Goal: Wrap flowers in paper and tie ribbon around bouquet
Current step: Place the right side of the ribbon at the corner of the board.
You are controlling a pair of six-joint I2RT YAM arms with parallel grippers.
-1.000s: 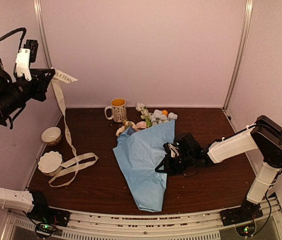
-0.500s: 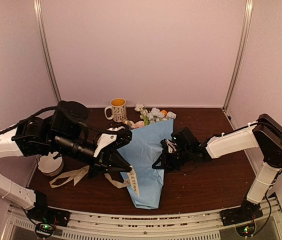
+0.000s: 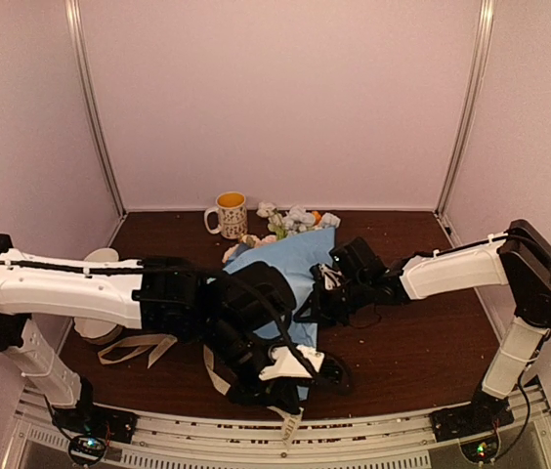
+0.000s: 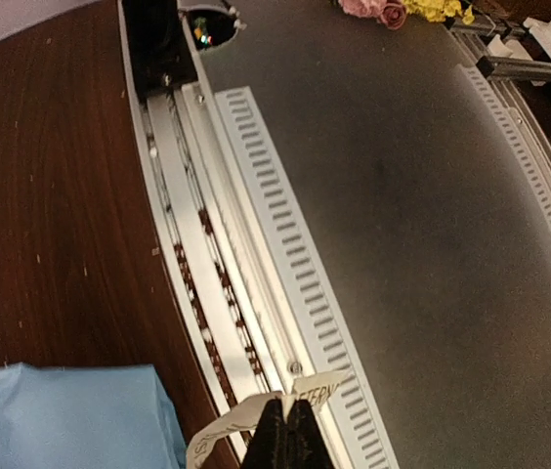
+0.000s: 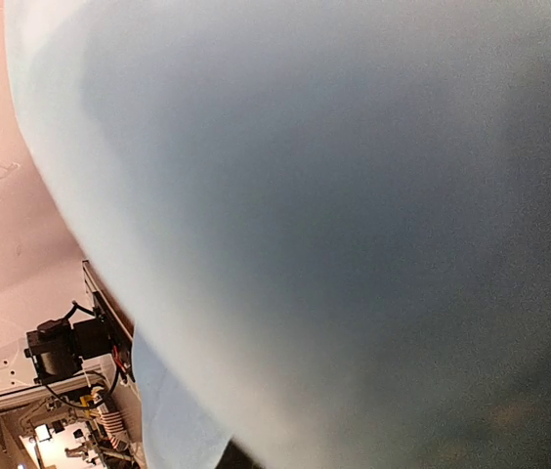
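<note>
At near edge of surface (image 4: 51, 195): ribbon (image 4: 317, 390) pinched in fully closed left end effector (image 4: 285, 422); at mid-surface: paper (image 3: 280, 266) nipped by nearly closed right end effector (image 3: 320, 297).

The bouquet (image 3: 280, 269), a cone of light blue paper with pastel blooms at its far end, lies in the middle of the dark brown wooden table (image 3: 422, 342), tip toward the near edge. Behind it to the left stands the white-and-yellow ceramic mug (image 3: 230, 213). The right gripper (image 3: 319, 298) sits closed on the bouquet's right edge. The beige fabric ribbon (image 3: 134, 344) lies looped on the table's left part, just beside the white scalloped bowl (image 3: 95, 330). Its end is between the fingers of the left gripper (image 4: 285, 430), above the grey slotted rail (image 4: 285, 244) along the table's near edge.
</note>
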